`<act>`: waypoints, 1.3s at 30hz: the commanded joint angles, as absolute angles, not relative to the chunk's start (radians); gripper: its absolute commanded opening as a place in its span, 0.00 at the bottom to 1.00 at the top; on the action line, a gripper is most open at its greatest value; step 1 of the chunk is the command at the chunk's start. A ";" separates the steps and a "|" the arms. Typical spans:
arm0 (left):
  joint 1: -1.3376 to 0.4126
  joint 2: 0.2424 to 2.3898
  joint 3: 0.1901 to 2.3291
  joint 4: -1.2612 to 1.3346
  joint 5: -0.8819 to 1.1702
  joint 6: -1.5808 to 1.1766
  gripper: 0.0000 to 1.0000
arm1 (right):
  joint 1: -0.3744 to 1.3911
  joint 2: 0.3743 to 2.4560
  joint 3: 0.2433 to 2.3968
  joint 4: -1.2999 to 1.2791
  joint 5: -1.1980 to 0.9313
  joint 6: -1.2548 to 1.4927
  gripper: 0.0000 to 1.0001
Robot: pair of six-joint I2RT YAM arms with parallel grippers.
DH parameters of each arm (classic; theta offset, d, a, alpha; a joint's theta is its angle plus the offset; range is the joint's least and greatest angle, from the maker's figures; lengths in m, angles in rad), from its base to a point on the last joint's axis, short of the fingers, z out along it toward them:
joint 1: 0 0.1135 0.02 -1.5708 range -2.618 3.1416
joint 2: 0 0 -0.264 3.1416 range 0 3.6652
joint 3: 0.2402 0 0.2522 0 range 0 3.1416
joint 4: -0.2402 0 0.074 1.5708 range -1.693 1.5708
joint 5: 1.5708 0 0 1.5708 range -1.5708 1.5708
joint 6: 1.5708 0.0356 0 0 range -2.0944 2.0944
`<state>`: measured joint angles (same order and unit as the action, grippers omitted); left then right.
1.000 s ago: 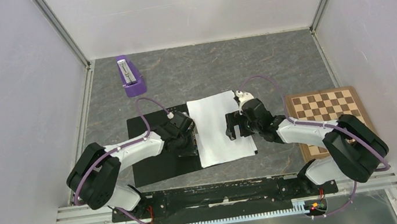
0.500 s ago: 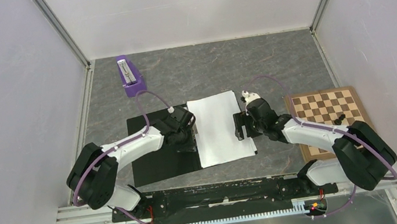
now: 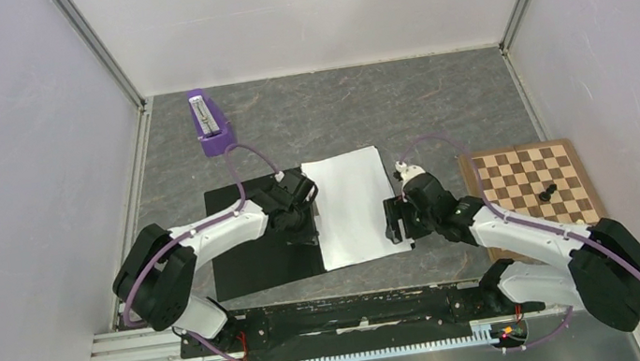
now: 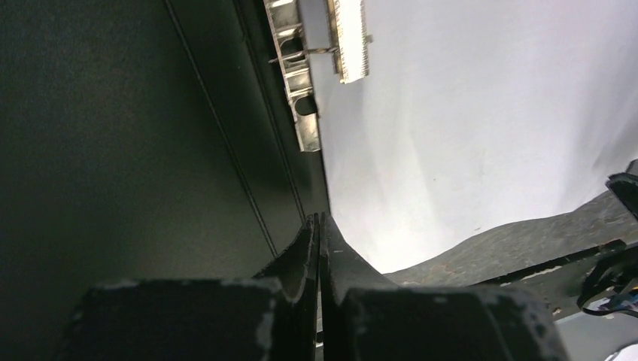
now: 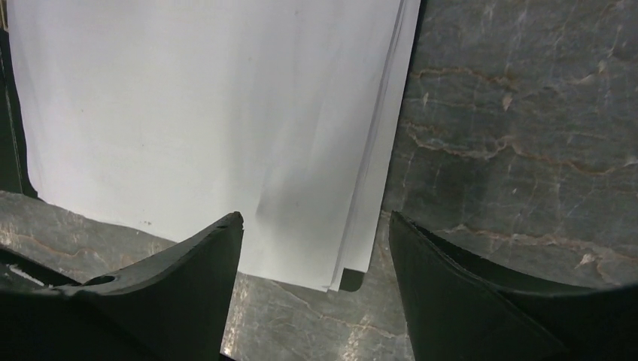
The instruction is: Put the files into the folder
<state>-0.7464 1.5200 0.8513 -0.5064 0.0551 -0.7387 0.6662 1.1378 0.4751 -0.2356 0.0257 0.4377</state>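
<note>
The folder lies open, black inside up, with its metal spine clip along the middle. The white files lie stacked on its right half; a black folder corner peeks out under their near right corner. My left gripper is shut and empty, its tips down at the spine by the files' left edge. My right gripper is open and sits just above the files' near right corner, with one finger on each side of it.
A purple metronome stands at the back left. A wooden chessboard with a small black piece lies right of the folder. Grey stone tabletop surrounds the folder.
My right gripper has slid along the right edge of the files toward their near right corner. My left gripper has shifted slightly along the spine. The files have barely moved.
</note>
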 commanded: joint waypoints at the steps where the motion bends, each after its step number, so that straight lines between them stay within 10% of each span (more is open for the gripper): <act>1: -0.744 1.526 0.825 -0.488 0.057 -0.734 0.02 | 0.695 1.094 0.447 -0.276 0.003 0.507 0.74; 39: -0.742 1.577 0.805 -0.482 0.057 -0.744 0.02 | 0.838 1.181 0.522 -0.239 0.051 0.489 0.77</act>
<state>-0.7410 1.5513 0.8169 -0.5018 0.0620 -0.7395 0.8207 1.1736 0.4801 -0.2569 0.0952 0.4805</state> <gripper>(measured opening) 0.032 0.760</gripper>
